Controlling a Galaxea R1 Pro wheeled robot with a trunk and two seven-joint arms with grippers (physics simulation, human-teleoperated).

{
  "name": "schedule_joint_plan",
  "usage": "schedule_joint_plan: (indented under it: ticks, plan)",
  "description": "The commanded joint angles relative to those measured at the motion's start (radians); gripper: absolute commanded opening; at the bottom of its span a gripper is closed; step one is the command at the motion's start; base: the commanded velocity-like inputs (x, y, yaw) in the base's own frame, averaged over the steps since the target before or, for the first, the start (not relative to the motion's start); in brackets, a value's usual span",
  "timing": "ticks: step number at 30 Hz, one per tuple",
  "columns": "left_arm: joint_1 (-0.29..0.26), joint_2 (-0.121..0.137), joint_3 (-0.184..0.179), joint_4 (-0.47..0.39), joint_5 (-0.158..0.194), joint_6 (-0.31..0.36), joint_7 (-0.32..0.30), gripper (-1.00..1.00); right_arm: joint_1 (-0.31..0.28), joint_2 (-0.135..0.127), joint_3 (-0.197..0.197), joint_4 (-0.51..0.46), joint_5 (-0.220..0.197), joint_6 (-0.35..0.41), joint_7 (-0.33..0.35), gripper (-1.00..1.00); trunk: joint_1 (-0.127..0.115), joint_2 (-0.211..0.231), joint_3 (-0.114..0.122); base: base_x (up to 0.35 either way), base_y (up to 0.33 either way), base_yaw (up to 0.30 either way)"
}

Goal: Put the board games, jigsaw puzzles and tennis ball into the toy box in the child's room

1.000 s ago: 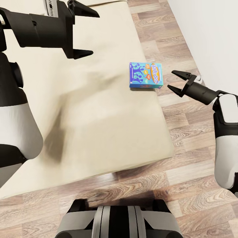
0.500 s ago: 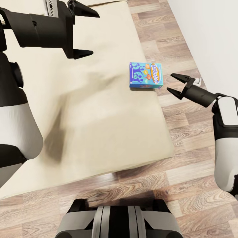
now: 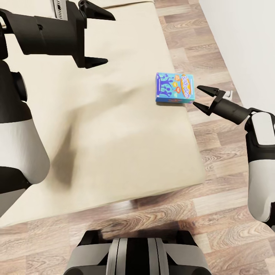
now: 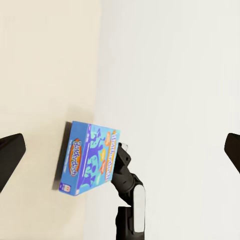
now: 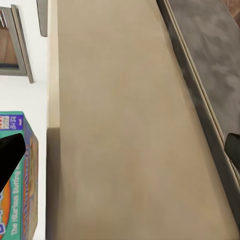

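Note:
A blue board game box marked "Balderdash" point(image 3: 174, 88) lies flat near the right edge of the bed's beige mattress point(image 3: 114, 133). My right gripper point(image 3: 196, 96) is open, level with the box's right side, its tips almost at the cardboard; contact cannot be told. The left wrist view looks down on the box point(image 4: 90, 157) with the right gripper's fingers point(image 4: 121, 152) at its edge. In the right wrist view the box point(image 5: 22, 210) sits close by, partly behind one dark finger point(image 5: 10, 155). My left gripper point(image 3: 110, 39) hangs open and empty, high over the mattress.
Wood plank floor point(image 3: 214, 198) runs along the bed's right side and foot. A white wall point(image 3: 244, 46) closes in on the far right, just beyond my right arm. My base point(image 3: 137, 252) stands at the foot of the bed.
The right gripper crept toward the box, then the whole view shifted. The gap between its tips and the box's right side has nearly closed. The left arm held still.

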Motion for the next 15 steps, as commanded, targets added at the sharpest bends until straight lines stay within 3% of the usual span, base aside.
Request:
schedule_joint_plan:
  ticks: [1,15]
  plan:
    - [-0.001,0.000,0.000,0.000,0.006,0.007,0.008,1.00,-0.001,0.000,-0.002,0.000,0.010,0.004,0.010,1.00,0.000,0.000,0.000,0.000,0.000,0.052]
    - [-0.001,0.000,0.000,0.000,0.006,0.007,0.008,1.00,-0.001,-0.003,-0.003,-0.007,0.010,0.004,0.010,1.00,0.000,0.000,0.000,0.000,0.000,0.017]
